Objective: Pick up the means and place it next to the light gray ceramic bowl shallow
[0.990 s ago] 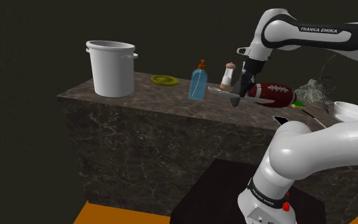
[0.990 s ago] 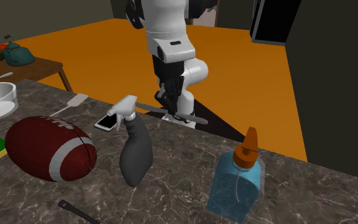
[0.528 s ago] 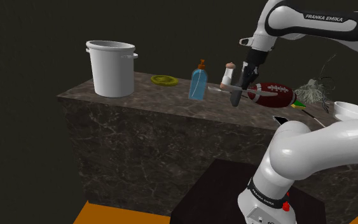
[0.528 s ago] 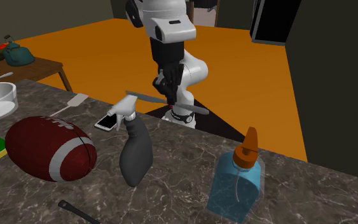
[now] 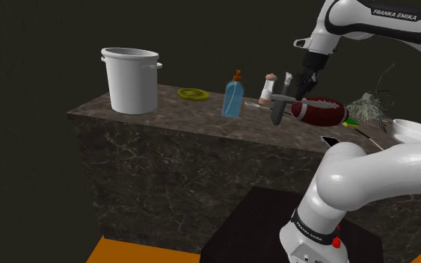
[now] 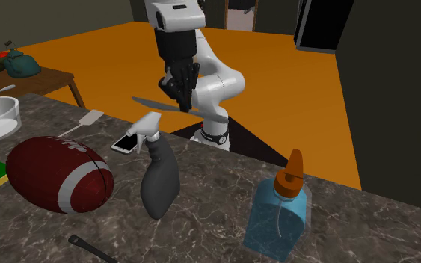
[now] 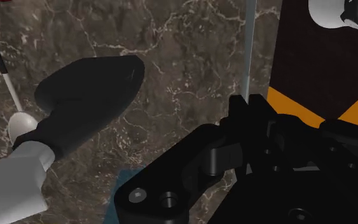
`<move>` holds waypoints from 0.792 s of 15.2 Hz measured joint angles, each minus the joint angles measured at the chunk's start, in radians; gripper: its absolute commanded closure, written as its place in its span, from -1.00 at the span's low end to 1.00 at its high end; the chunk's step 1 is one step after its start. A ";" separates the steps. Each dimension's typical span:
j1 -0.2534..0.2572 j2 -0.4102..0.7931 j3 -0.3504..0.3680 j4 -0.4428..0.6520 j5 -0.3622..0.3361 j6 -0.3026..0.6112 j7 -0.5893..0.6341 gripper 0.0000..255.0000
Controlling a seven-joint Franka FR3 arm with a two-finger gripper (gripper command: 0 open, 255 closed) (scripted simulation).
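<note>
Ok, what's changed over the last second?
The end effector, shut on the knife, has lifted it higher above the counter and carried it toward the second exterior view's left. The football, spray bottle, soap bottle and phone stayed put.

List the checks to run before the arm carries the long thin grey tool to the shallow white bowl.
1. Black gripper shut on long thin grey tool: ok.
2. Tool lifted off dark marble counter: ok.
3. Shallow white bowl located on counter: ok.
4. Bare counter beside bowl, towards white flat utensil: ok.
5. Tool clears dark grey spray bottle and brown football on the way: cannot tell.
</note>
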 measured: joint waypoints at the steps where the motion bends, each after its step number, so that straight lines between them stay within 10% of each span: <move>1: -0.007 -0.007 -0.016 0.006 -0.015 -0.008 -0.021 1.00; 12: -0.064 -0.052 -0.211 0.141 -0.183 -0.100 -0.280 1.00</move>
